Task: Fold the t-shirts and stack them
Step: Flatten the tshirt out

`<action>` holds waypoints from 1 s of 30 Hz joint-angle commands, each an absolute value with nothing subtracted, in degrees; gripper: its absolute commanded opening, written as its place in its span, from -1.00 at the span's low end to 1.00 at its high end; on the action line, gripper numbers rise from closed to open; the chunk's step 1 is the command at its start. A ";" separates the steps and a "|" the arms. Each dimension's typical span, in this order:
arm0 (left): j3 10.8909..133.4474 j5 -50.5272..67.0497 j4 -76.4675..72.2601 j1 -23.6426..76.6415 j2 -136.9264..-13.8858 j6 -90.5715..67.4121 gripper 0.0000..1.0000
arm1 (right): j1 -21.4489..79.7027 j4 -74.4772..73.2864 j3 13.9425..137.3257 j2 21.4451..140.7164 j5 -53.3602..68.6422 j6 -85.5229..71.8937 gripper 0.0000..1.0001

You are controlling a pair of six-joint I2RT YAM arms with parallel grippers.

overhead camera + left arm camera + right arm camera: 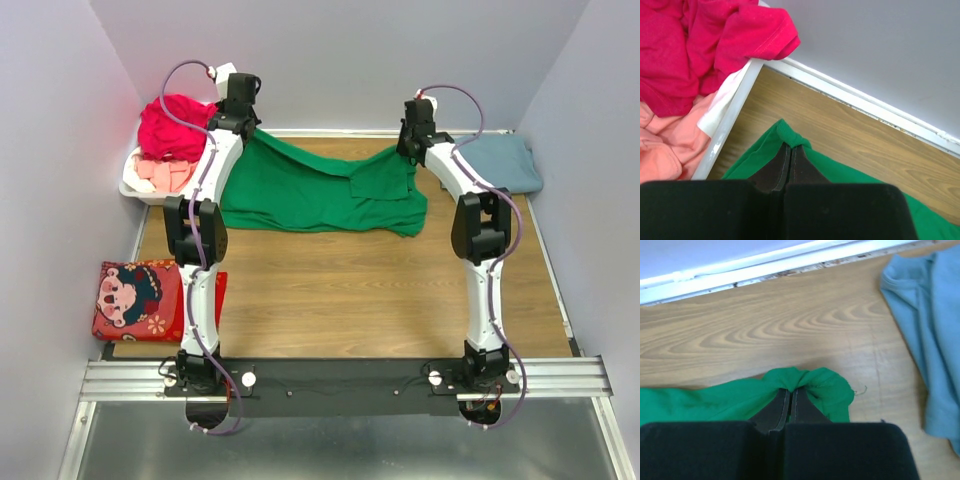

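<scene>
My left gripper [791, 148], right gripper [791, 391] pinch one green shirt [300, 190]; basket [722, 140] left holds red shirt [172, 125], pink shirt [165, 175]; blue shirt [500, 163] right.

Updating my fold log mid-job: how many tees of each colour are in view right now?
green tee: 1, spread on the table
blue tee: 1, at the far right
red tee: 1, in the basket
pink tee: 1 as far as the bunched cloth shows, in the basket
Total: 4
</scene>
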State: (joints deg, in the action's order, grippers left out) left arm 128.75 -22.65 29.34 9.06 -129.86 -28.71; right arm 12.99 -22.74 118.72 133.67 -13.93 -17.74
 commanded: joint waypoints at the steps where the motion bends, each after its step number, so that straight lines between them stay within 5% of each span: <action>1: 131.13 -23.29 26.28 8.79 -130.68 -27.86 -1.00 | 12.48 -21.36 123.66 137.11 -9.84 -16.87 -0.21; 4: 132.45 -23.29 26.98 8.79 -132.09 -28.21 -1.00 | 12.39 -21.44 122.44 136.24 -11.95 -17.05 0.39; 8: 132.71 -23.64 26.37 8.79 -132.89 -27.95 -1.00 | 12.39 -21.53 119.36 132.47 -14.85 -17.49 0.46; 12: 133.68 -23.47 26.46 8.79 -133.86 -27.42 -1.00 | 12.30 -22.15 114.27 128.86 -12.66 -18.63 0.42; 22: 133.07 -22.15 26.72 8.79 -134.30 -27.60 -1.00 | 12.39 -24.08 98.18 120.94 -8.09 -27.42 -0.08; 30: 132.80 -21.80 26.81 8.79 -134.38 -27.51 -1.00 | 12.31 -25.13 95.54 122.25 -6.68 -30.41 -0.19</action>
